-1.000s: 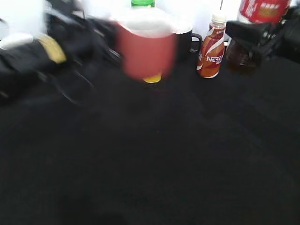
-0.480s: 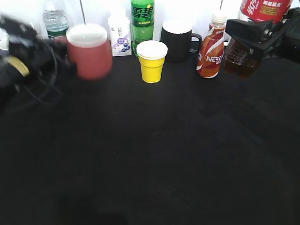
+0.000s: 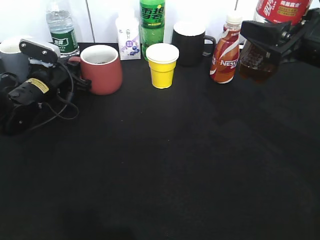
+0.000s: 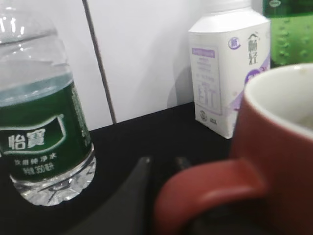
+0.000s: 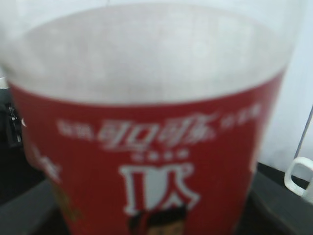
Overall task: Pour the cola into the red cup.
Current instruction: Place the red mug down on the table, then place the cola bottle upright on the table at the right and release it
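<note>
The red cup (image 3: pixel 101 70) stands upright on the black table at the back left, with dark liquid low inside it. My left gripper (image 3: pixel 75 79) is at its handle, which fills the lower part of the left wrist view (image 4: pixel 210 191); the dark fingers (image 4: pixel 164 169) open around the handle. The cola (image 3: pixel 276 10) is at the far right, held upright, with dark liquid in its base and its cap out of view. My right gripper (image 3: pixel 270 36) is shut around the cola's middle. In the right wrist view the red label (image 5: pixel 146 147) fills the frame between the fingers (image 5: pixel 154 223).
Along the back wall stand a green-labelled water bottle (image 3: pixel 61 30), a white carton (image 3: pixel 128 37), a green soda bottle (image 3: pixel 152 22), a yellow cup (image 3: pixel 162 65), a dark mug (image 3: pixel 189 42) and a Nescafe bottle (image 3: pixel 225 50). A grey mug (image 3: pixel 12 55) stands behind my left arm.
My left arm carried the red cup from the middle to the back left, and it now stands on the table. The right arm and the cola have not moved.
</note>
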Controlling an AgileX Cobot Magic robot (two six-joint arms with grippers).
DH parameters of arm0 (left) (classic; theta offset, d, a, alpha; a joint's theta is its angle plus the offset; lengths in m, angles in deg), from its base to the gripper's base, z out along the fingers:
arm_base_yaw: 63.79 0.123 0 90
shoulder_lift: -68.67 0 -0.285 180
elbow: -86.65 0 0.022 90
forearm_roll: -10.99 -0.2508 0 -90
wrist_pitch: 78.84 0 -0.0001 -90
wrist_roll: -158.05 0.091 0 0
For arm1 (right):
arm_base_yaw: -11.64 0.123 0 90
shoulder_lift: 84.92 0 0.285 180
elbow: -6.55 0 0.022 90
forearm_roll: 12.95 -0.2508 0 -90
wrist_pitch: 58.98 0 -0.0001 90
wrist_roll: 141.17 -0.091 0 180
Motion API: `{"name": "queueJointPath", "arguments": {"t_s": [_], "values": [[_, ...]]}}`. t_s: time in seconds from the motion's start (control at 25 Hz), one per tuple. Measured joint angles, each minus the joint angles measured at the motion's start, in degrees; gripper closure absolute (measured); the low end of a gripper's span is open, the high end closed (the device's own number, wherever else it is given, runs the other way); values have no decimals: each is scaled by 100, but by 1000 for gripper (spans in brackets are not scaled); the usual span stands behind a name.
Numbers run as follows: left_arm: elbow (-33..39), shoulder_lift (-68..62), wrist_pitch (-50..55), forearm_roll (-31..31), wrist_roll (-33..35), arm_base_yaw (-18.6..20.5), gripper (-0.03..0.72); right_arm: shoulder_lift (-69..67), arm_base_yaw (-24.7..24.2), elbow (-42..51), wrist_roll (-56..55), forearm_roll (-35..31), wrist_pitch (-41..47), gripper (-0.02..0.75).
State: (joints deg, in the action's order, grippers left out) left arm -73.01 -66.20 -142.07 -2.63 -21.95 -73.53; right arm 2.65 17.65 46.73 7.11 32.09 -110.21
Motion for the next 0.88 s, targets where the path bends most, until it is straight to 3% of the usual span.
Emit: {"name": "queueJointPath", "arguments": {"t_s": [0.12, 0.36, 0.48, 0.56, 0.72, 0.88], "values": [[361, 190, -38, -1, 0, 0, 449, 0, 0, 0, -1, 0, 0, 246], [1783, 1300, 111, 54, 0, 45, 443, 0, 0, 0, -6, -10, 6, 246], [2622, 2374, 253, -142, 0, 52, 443, -404, 0, 0, 467, -875, 71, 246], [2953, 3115, 578, -277, 0, 41, 443, -1142, 0, 0, 1070, -1254, -338, 246], [2986, 3668, 886, -317, 0, 41, 443, -2361, 0, -5, 2068, -2804, -1433, 246], [2990, 3674, 937, -539, 0, 41, 443, -2550, 0, -5, 2866, -3390, -1528, 246]]}}
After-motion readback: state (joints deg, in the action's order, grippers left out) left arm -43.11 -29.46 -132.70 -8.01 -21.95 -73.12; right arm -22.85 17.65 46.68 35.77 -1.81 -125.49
